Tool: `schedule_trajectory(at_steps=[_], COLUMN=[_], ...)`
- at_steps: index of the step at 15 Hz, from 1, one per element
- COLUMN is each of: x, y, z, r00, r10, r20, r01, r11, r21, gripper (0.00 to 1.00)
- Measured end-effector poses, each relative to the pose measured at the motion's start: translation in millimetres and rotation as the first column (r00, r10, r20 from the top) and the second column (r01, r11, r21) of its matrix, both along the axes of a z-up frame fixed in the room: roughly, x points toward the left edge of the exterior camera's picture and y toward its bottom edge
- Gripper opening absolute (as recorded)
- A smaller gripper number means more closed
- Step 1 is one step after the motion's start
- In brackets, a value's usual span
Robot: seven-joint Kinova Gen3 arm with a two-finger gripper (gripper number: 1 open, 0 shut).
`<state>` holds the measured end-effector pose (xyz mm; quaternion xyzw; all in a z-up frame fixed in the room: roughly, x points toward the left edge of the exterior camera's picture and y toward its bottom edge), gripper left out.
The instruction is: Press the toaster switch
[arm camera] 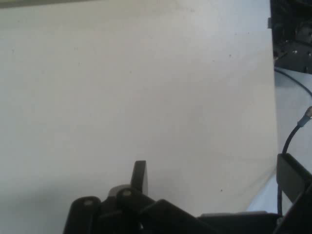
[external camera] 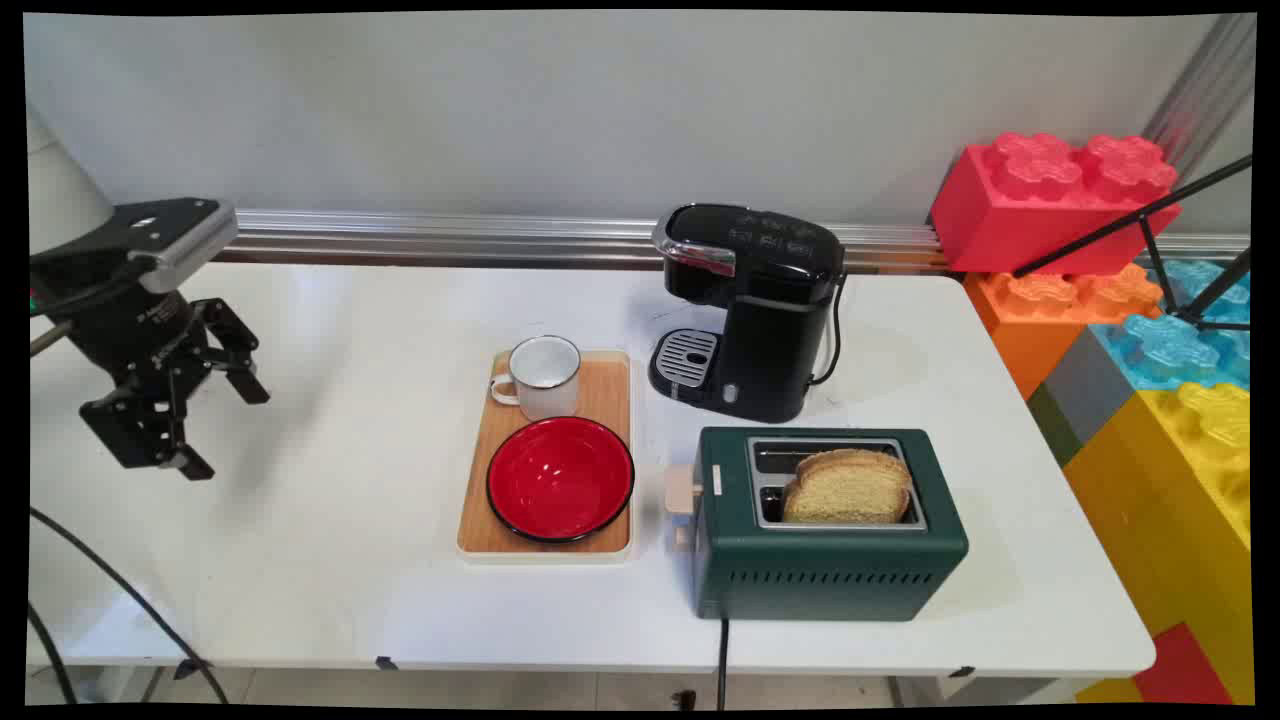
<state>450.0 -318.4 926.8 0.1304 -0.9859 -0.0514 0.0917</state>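
A black gripper (external camera: 222,430) hangs over the bare left side of a white table (external camera: 330,560), fingers spread apart, holding nothing. Well to its right, a wooden tray (external camera: 610,395) carries a white mug (external camera: 545,375) and a red bowl (external camera: 560,479).

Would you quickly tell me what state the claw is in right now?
Claw: open, holding nothing, hanging above bare table at the left, well clear of the tray.

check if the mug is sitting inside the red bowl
No, the mug stands on the tray behind the red bowl, not in it.
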Motion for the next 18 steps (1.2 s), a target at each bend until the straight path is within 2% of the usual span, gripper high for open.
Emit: schedule_trajectory(at_steps=[4,6,9,11,12,14,18], x=[-1.5,-6.0,-16.4,-26.7,-34.2,-52.9,-87.0], y=[2.7,4.1,4.6,3.1,1.5,-3.6,-12.1], z=[0.3,1.5,4.7,7.5,9.3,13.7,22.9], r00=[0.999,0.997,0.989,0.979,0.970,0.945,0.883], r10=[-0.001,0.012,0.020,0.025,0.032,0.056,0.075], r20=[-0.035,-0.075,-0.149,-0.203,-0.239,-0.321,-0.464], r01=[0.001,-0.011,-0.020,-0.026,-0.035,-0.066,-0.102], r11=[1.000,1.000,1.000,1.000,0.999,0.998,0.994], r21=[0.004,0.006,0.004,-0.003,-0.009,-0.019,-0.035], gripper=[1.00,1.00,1.00,1.00,1.00,1.00,1.00])
